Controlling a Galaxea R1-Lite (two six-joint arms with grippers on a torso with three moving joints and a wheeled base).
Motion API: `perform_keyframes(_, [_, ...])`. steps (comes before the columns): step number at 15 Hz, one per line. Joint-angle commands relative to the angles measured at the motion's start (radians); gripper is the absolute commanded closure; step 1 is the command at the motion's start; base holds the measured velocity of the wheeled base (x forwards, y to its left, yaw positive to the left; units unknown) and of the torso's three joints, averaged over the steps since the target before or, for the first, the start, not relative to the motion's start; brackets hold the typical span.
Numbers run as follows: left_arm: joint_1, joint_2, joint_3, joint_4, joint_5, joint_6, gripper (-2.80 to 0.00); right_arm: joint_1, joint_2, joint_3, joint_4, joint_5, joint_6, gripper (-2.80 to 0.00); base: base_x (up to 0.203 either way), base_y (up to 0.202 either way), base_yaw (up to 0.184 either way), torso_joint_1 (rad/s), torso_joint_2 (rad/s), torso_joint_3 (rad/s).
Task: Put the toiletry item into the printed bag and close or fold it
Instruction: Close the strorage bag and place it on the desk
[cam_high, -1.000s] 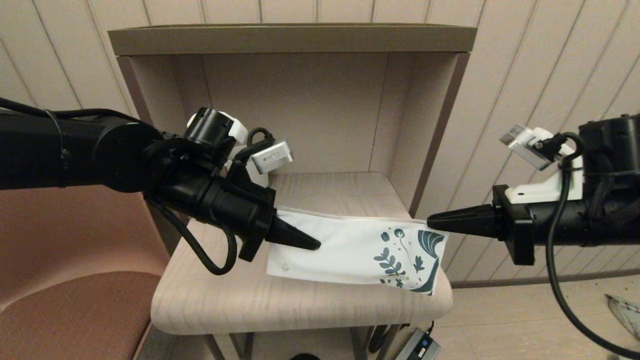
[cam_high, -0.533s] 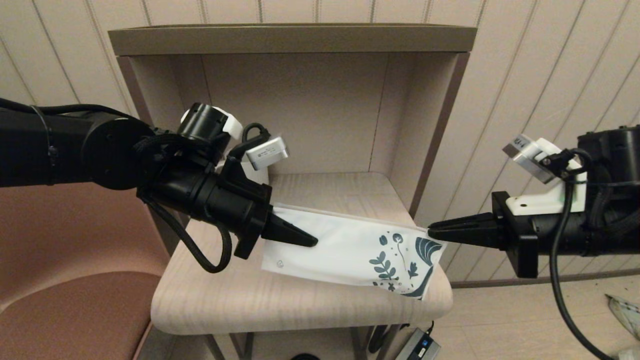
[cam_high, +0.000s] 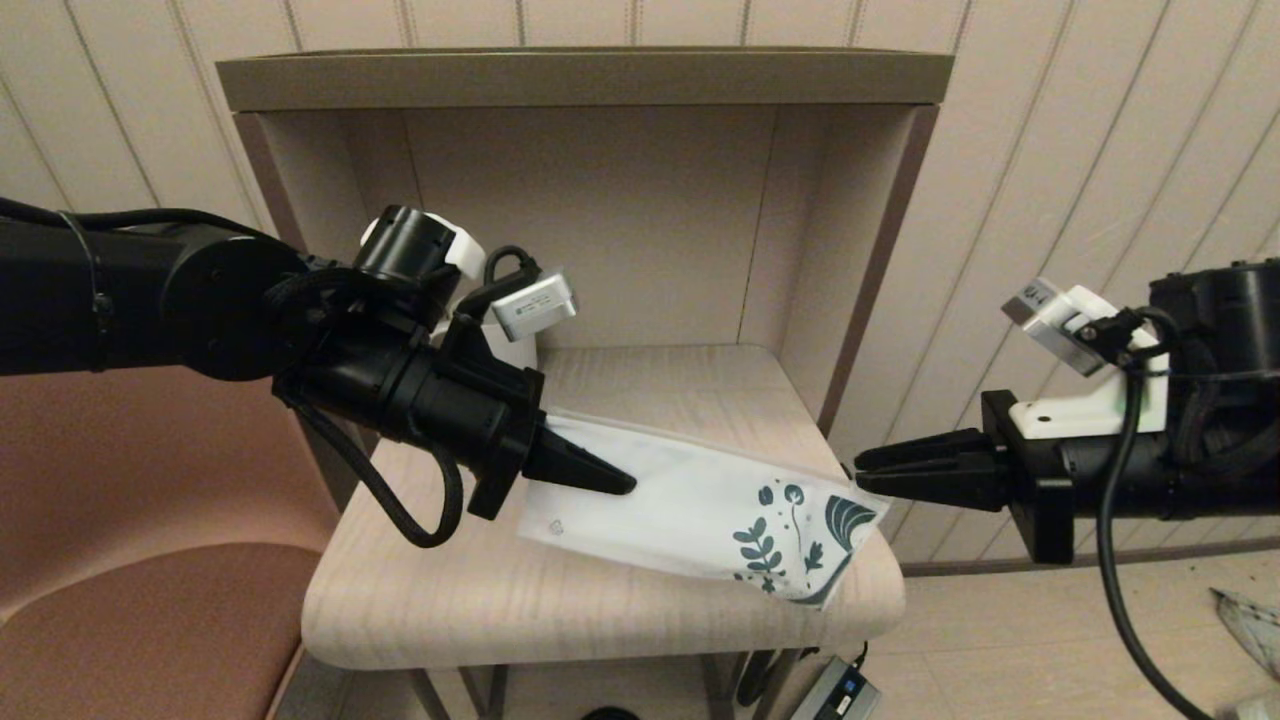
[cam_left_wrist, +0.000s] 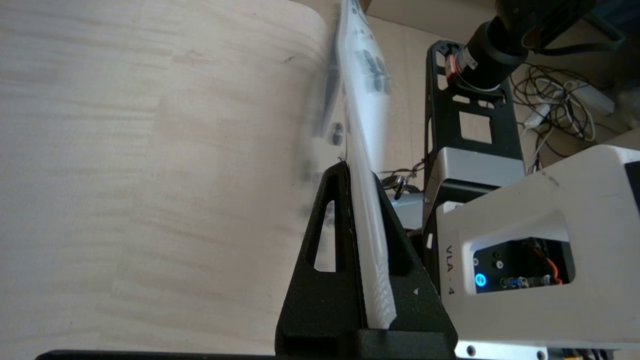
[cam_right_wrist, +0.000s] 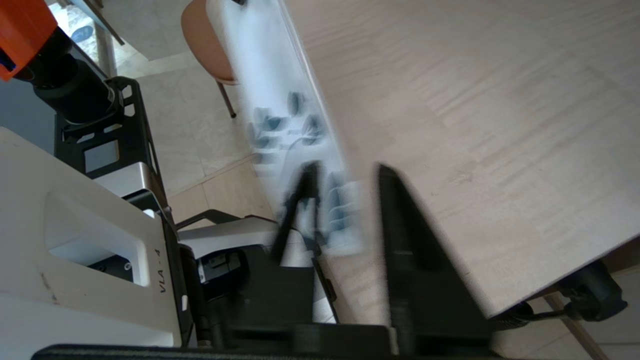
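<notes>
The left pincer (cam_high: 625, 485) is pinching the plain end of the printed bag (cam_high: 690, 510), its fingers (cam_left_wrist: 345, 240) pressed together on the white edge, so the bag is stretching away from it toward four o'clock over the pale wooden surface (cam_high: 500, 600). At the bag's leafy end, the right pincer (cam_high: 862, 470) is sitting at three o'clock, its fingers (cam_right_wrist: 395, 220) spread slightly apart with the printed corner lying between them, not squeezed.
</notes>
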Motion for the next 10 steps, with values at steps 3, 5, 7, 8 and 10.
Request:
perform_keyframes(3, [0.0,0.001,-0.002,0.002,-0.005,0.004,0.0,0.002,0.001,0.001,-0.001,0.007,-0.002,-2.8,0.0,0.0,0.0,0.0,0.0,0.0])
perform_keyframes(5, [0.0,0.0,0.002,0.002,-0.005,0.004,0.0,0.002,0.005,-0.001,-0.001,0.006,-0.002,-2.8,0.0,0.0,0.0,0.0,0.0,0.0])
perform_keyframes(7, [0.0,-0.006,0.002,0.002,-0.005,-0.001,0.0,-0.001,0.014,-0.005,-0.001,0.006,-0.003,-2.8,0.0,0.0,0.0,0.0,0.0,0.0])
perform_keyframes(8, [0.006,-0.015,0.003,0.004,-0.006,-0.002,0.0,-0.002,0.018,-0.009,-0.001,0.007,-0.002,-2.8,0.0,0.0,0.0,0.0,0.0,0.0])
perform_keyframes(10, [0.029,-0.029,0.012,0.008,-0.009,-0.007,0.0,-0.021,0.016,-0.016,-0.001,0.012,0.001,-2.8,0.0,0.0,0.0,0.0,0.0,0.0])
